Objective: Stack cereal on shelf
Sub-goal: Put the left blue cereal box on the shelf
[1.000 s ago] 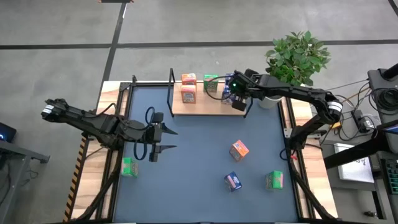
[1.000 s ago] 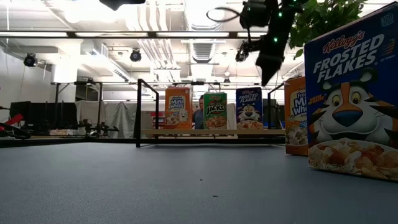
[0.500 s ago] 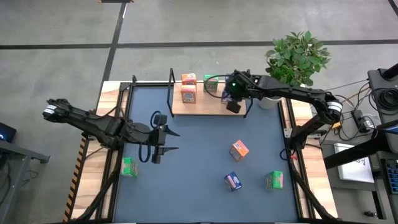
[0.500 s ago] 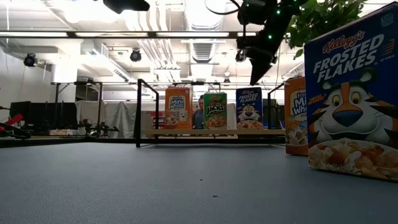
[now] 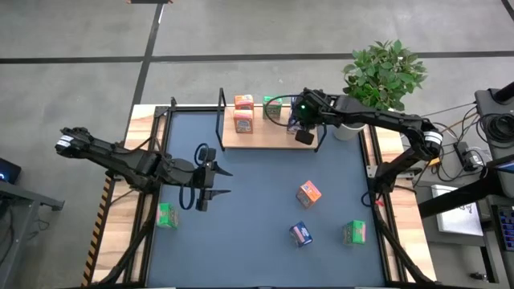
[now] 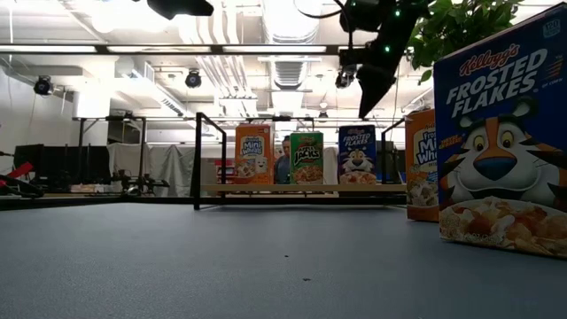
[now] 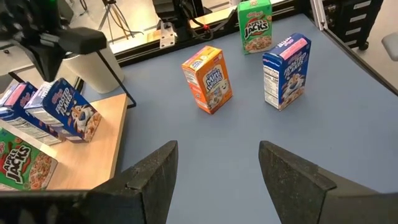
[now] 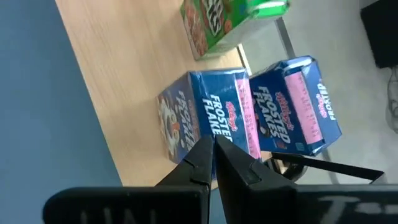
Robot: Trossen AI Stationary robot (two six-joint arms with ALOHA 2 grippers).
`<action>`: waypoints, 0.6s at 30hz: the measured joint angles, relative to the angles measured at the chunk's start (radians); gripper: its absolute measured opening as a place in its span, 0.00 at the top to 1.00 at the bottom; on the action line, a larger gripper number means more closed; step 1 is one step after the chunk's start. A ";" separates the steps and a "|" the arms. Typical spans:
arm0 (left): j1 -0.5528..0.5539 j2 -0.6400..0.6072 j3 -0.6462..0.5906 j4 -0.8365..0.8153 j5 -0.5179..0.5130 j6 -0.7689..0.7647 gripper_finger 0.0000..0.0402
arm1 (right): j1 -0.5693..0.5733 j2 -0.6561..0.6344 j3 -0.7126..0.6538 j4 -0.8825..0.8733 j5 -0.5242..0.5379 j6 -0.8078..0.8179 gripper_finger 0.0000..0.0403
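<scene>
The shelf, a light-wood board in a black frame, stands at the table's far edge. On it stand two orange cereal boxes, a green one and two blue ones. My right gripper is shut and hangs just above the nearer blue box, pointing steeply down, with a gap showing in the low view. My left gripper is open over the table's left middle, with nothing between its fingers. An orange, a blue and a green box stand on the table's near right.
Another green box lies on the blue table top just inside the table's left edge. A potted plant stands past the shelf's right end. The black frame posts rise at the shelf's ends. Bare table lies between the left gripper and the loose boxes.
My right gripper, still shut, has swung a little toward the table's left above the shelf's right end and changed its tilt.
</scene>
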 joint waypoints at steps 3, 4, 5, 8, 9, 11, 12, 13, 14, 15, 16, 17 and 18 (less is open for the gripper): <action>0.000 0.000 0.000 -0.001 0.000 0.000 0.48 | 0.004 -0.004 0.009 -0.006 -0.070 0.049 0.98; 0.000 0.000 0.000 -0.002 0.000 0.001 0.48 | 0.004 -0.004 0.008 -0.007 -0.120 0.064 0.98; 0.000 0.000 0.000 -0.002 0.000 0.003 0.48 | 0.006 -0.004 0.006 -0.008 -0.169 0.080 0.98; 0.000 0.000 0.000 -0.002 0.000 0.012 0.48 | 0.019 -0.001 -0.013 -0.008 -0.221 0.117 0.98; 0.000 0.000 0.000 -0.003 0.000 0.015 0.48 | 0.025 0.002 -0.022 -0.008 -0.218 0.121 0.98; 0.000 0.000 0.000 -0.003 0.000 0.020 0.48 | 0.029 0.007 -0.042 -0.009 -0.213 0.125 0.98; 0.000 0.000 0.000 -0.003 0.000 0.023 0.48 | 0.029 0.009 -0.049 -0.010 -0.194 0.127 0.98; 0.000 0.000 0.000 -0.003 0.000 0.023 0.48 | 0.029 0.011 -0.056 -0.008 -0.164 0.133 0.98; 0.000 0.000 0.000 -0.003 0.000 0.023 0.48 | 0.028 0.014 -0.062 -0.007 -0.127 0.137 0.98; 0.000 0.000 0.000 -0.003 0.000 0.023 0.48 | 0.027 0.017 -0.067 -0.008 -0.091 0.138 0.98; 0.000 0.000 0.000 -0.003 0.000 0.023 0.48 | 0.024 0.020 -0.072 -0.007 -0.057 0.133 0.98; 0.000 0.000 0.000 -0.003 0.000 0.023 0.48 | 0.021 0.023 -0.075 -0.007 -0.021 0.125 0.98; 0.000 0.000 0.000 -0.004 0.000 0.023 0.48 | 0.018 0.025 -0.077 -0.008 0.008 0.119 0.98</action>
